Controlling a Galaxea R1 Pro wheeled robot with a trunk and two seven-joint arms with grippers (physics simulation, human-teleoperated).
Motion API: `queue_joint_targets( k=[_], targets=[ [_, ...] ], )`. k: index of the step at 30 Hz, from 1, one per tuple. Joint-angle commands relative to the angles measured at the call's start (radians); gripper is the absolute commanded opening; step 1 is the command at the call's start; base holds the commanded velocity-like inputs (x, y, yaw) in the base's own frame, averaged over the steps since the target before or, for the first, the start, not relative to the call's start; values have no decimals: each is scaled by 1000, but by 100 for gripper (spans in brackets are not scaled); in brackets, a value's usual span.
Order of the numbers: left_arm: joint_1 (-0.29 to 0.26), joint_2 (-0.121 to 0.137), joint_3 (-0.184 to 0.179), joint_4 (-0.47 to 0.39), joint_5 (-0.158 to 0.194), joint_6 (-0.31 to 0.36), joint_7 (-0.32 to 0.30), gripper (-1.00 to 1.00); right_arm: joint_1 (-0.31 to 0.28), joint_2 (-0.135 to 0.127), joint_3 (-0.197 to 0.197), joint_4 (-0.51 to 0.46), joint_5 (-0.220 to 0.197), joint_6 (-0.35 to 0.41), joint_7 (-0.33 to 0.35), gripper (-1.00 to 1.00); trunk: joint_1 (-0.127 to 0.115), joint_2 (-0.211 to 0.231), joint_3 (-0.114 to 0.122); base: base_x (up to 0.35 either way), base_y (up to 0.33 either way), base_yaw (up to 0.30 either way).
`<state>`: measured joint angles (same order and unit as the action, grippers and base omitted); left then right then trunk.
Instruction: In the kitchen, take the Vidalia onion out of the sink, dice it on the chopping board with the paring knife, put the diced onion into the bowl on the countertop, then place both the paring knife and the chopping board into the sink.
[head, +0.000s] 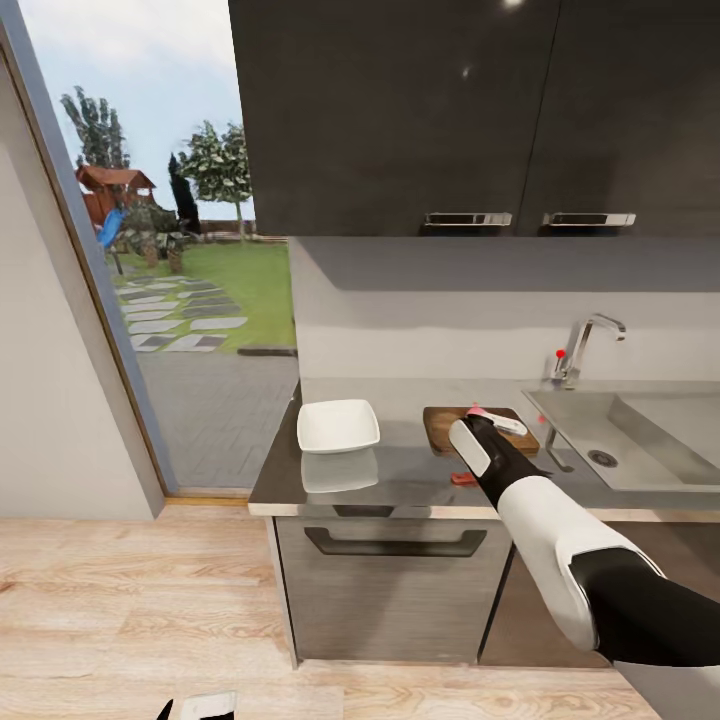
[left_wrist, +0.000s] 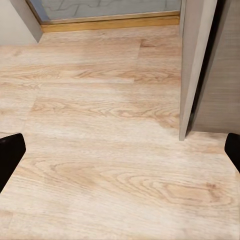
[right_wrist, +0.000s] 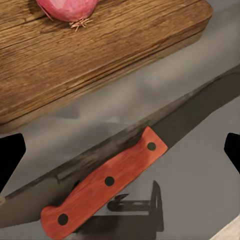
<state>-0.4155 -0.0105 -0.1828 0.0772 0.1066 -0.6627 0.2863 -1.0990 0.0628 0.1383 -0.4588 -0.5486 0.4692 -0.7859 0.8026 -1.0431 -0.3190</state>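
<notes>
The chopping board lies on the grey countertop between the bowl and the sink. On the chopping board rests the onion, whole, with pinkish-red skin and a root tuft. The paring knife, red-handled with a dark blade, lies flat on the countertop beside the board's long edge; its handle peeks out near my right forearm. My right gripper hovers open above the knife, holding nothing. My left gripper hangs open low over the wooden floor.
The angular chrome tap stands behind the sink. Dark wall cabinets hang above the counter. A glass door to the garden is at the left. A cabinet corner stands close to my left gripper.
</notes>
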Motion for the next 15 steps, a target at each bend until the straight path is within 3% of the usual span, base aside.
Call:
queue_joint_targets(
  k=[1,5,15],
  targets=[
    [-2,-1,-9,4,10,-6,1,100,-1,-1,7,-1,-7,4,-6,100,0,-1,-1,0,0,0],
    [-2,-1,-9,4,10,-6,1,100,-1,0,6,8,-16,-38,-3,100,0,-1,-1,0,0,0],
    [-2,0,-9,3,10,-6,0,100,-1,-7,4,22,-94,-107,-4,100,0,-1,-1,0,0,0]
  ],
)
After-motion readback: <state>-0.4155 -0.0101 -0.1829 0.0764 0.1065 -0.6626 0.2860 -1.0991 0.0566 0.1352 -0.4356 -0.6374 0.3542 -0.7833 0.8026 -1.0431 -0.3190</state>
